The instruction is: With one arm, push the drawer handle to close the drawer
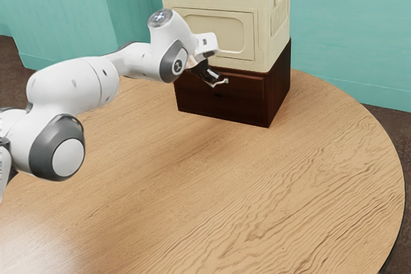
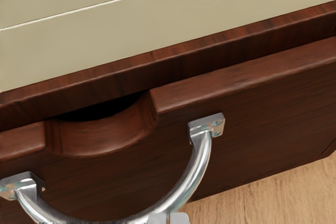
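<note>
Against the front of the dark brown cabinet, my gripper [image 1: 214, 77] reaches down beside the silver handle [image 1: 224, 82]. In the wrist view the curved metal handle [image 2: 197, 163] is fixed at both ends to the drawer front [image 2: 273, 121], which has a rounded notch in its top edge. The gripper [image 2: 168, 218] has its two tips together at the handle's curve; whether they touch it I cannot tell. The drawer [image 1: 247, 97] sits close to the cabinet frame, with a dark opening behind the notch.
A cream box [image 1: 218, 30] with two top handles stands on the cabinet. The cabinet rests on a round wooden table [image 1: 212, 197], its curved edge at the exterior view's right. Teal walls [image 1: 347, 30] rise behind.
</note>
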You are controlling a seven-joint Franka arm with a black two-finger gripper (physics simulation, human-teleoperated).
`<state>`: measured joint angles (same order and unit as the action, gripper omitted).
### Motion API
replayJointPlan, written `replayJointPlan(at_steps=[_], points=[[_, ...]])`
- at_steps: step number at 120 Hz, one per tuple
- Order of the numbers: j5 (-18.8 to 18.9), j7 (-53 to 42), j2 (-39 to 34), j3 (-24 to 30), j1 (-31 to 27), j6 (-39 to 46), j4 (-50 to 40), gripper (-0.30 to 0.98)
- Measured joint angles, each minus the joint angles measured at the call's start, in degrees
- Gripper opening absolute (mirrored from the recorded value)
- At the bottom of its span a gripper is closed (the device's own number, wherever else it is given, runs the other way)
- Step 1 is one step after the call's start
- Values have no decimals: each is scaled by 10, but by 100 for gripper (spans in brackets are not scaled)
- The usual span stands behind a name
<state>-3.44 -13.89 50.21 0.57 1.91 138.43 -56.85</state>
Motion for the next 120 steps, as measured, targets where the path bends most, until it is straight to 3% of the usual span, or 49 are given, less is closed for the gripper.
replayJointPlan(at_steps=[46,56,67,74,82,94,120], points=[[-3,-6,17,20,-15,13,14,-10],[-34,-3,-101,1,6,40,-185,-10],[-53,12,-338,-7,22,51,-465,-10],[-59,23,-471,-8,23,14,-564,-2],[-62,34,-561,-9,23,-53,-601,13],[-47,48,-631,-14,20,-137,-611,33],[-5,76,-668,-15,22,-293,-568,56]])
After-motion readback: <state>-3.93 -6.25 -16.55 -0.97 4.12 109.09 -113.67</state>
